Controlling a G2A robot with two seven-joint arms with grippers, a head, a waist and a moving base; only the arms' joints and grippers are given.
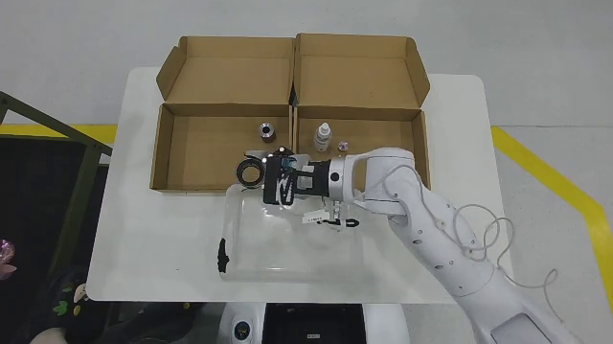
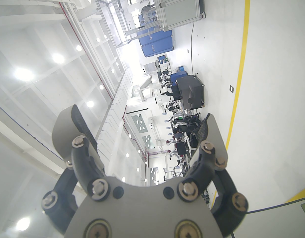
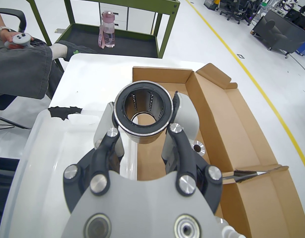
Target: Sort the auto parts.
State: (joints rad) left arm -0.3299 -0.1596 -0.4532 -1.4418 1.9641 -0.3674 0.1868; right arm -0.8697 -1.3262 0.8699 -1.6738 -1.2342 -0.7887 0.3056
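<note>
The right hand (image 1: pixel 261 173) is clamped around a bearing (image 3: pixel 143 111), a chunky metal sleeve with a black ring at its open end and rows of tiny balls visible inside the bore. The fingers (image 3: pixel 185 115) press on both sides of it. From the top view, the bearing hangs right at the near wall of the left cardboard box (image 1: pixel 192 152), close to the corner where it meets the right cardboard box (image 1: pixel 383 148). It's basically on the border between that box and the clear bin (image 1: pixel 278 253) sitting in front of it on the white counter (image 1: pixel 153 239).

Inside the left box there's a small silver collar (image 1: pixel 265 131) with a dark hole, up near the far wall. The right box has a white bottle-shaped part (image 1: pixel 324 135) with a little pinkish piece (image 1: pixel 342 143) just beside it. The clear bin has a patch of black tape (image 1: pixel 222 254) on its left rim.

The left hand (image 2: pixel 141 120) is spread wide with nothing between the pads and points up toward the ceiling and the room behind.
</note>
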